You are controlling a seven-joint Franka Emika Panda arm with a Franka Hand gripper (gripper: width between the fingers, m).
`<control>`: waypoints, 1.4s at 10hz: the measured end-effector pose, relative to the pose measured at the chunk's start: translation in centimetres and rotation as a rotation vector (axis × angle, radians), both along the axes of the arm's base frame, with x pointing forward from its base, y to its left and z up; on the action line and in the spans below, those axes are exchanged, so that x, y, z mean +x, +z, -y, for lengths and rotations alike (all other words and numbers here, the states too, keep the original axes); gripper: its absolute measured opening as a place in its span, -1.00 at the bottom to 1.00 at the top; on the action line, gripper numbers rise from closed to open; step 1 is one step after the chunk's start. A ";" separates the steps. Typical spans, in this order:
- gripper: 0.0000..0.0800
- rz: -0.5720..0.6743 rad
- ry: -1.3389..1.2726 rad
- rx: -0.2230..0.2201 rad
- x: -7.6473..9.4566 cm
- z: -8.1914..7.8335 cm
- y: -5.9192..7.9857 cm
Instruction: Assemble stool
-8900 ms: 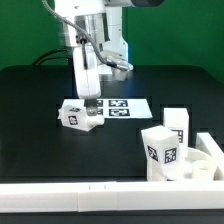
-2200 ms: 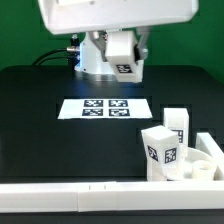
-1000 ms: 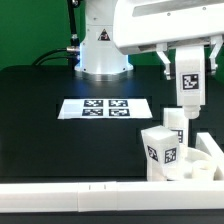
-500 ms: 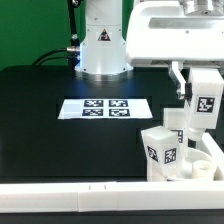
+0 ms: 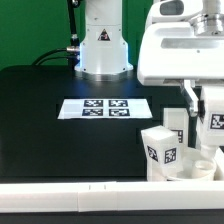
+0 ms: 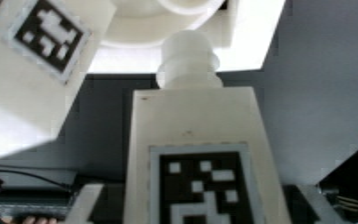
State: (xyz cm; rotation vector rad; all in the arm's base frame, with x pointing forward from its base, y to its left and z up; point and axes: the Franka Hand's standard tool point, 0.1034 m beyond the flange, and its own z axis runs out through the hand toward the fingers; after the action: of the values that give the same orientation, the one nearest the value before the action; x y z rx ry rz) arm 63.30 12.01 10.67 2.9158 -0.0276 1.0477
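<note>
My gripper (image 5: 211,112) is at the exterior view's right, shut on a white stool leg (image 5: 214,127) whose tag faces the camera. It hangs just above the round seat (image 5: 207,164) in the near right corner. In the wrist view the held leg (image 6: 201,128) fills the middle, its peg pointing at the white seat (image 6: 158,30) beyond, and the gripper (image 6: 202,208) clamps it on both sides. Two more tagged legs (image 5: 160,149) (image 5: 175,121) stand upright fixed in the seat. One of them (image 6: 39,70) shows close beside the held leg.
The marker board (image 5: 105,107) lies flat on the black table in the middle. The arm's white base (image 5: 101,45) stands at the back. A long white rail (image 5: 70,198) runs along the front edge. A green wall backs the table.
The gripper has carried the leg rightward, from beside the marker board to just over the seat. The standing legs and seat have not moved.
</note>
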 end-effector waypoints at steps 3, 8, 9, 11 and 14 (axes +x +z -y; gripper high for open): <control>-0.17 -0.016 0.002 -0.004 -0.5 -0.1 -0.9; -0.17 -0.039 0.005 -0.020 -1.0 0.1 -2.7; -0.17 -0.042 0.007 -0.021 -1.1 0.0 -2.9; -0.17 -0.039 0.008 -0.024 -1.2 0.1 -3.1; -0.17 -0.042 0.009 -0.025 -1.1 0.1 -3.1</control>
State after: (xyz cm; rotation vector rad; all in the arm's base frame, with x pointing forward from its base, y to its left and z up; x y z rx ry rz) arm 62.16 11.88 7.60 2.9172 0.0006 0.9806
